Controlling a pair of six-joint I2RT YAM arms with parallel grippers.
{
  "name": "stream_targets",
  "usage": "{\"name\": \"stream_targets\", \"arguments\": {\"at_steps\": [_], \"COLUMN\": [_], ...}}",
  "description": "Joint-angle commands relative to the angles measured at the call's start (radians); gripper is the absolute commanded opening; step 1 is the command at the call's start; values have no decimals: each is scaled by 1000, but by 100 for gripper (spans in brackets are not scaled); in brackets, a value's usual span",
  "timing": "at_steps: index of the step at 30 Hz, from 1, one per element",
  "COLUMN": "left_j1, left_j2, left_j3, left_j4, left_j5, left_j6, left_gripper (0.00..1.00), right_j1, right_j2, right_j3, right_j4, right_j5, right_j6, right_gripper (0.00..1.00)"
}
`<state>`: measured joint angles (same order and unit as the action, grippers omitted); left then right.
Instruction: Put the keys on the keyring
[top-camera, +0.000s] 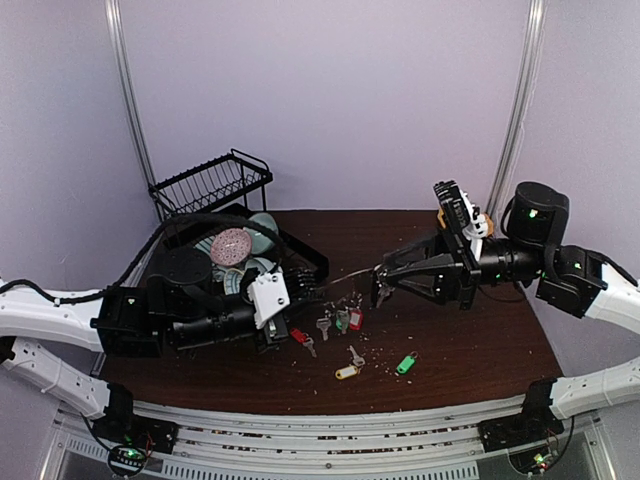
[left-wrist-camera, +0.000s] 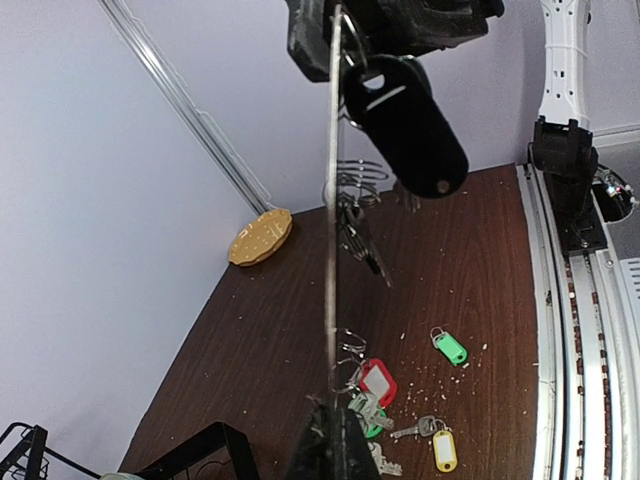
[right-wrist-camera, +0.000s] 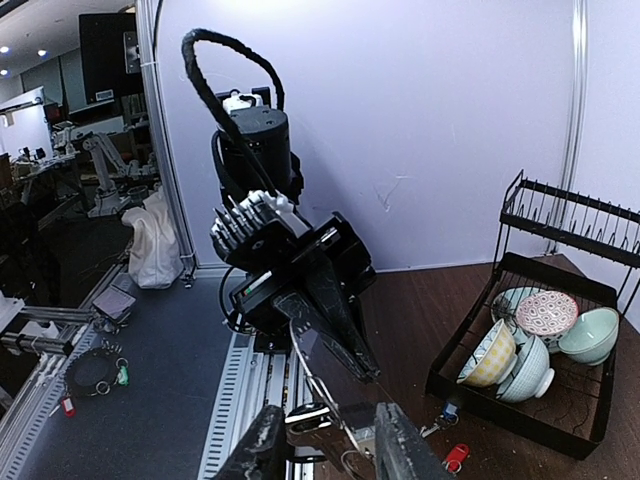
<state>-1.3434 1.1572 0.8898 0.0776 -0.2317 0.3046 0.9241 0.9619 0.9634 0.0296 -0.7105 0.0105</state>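
Keyring (left-wrist-camera: 330, 290): edge-on in the air between both arms, above the surface (left-wrist-camera: 260, 340).
Left gripper (left-wrist-camera: 330, 440): clamped on one end of the keyring.
Right gripper (right-wrist-camera: 328, 418): fingers apart at the keyring's other end.
Black-tagged key (left-wrist-camera: 405, 120): hangs at that far end.
Threaded keys (left-wrist-camera: 352, 235): bunched mid-keyring.
Loose keys: red-tagged key (left-wrist-camera: 377, 382), green-tagged key (left-wrist-camera: 450, 348) and yellow-tagged key (left-wrist-camera: 443, 450) lie below the keyring.
Risk: you probably hold the keyring by one end only, so if it sags or twists, keys could slide off.

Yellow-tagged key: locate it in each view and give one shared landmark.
Top external: yellow-tagged key, front centre, left of the green-tagged key.
Left wrist: bottom right, below the green-tagged key.
Right wrist: not in it.
Shared landmark: black dish rack, in all three views.
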Motion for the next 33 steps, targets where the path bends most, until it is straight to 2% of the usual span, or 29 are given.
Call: {"name": "stream_targets", "arguments": {"at_steps": [1,4,10,22,28,33], "left_j1": [1,1,1,1,1,1], "left_j2": [-5,-6,2,10,8,8], "left_j3": [8,7,18,25,25,24], "left_j4": [84,85,71,62,62,63], "left_j5": [-23,-41,-33,-36,-37,-36], "left_j6": [-7,-5,-4,-7,-9,-10], "left_gripper": [0,0,0,0,0,0], "right_j1": [-1,-1,-2,1,0,0], "right_j2": [-15,-17,-10,10,7,1], "right_j3": [31,35,45,53,51,47], "right_j4": [-10,-24,-29,-34,-49,-62], "right_j5": [37,56,48,33,47,55], "right_j6": [-8,-14,-20,-23,-37,-44], "right_gripper": [30,20,17,22,8,6]}}
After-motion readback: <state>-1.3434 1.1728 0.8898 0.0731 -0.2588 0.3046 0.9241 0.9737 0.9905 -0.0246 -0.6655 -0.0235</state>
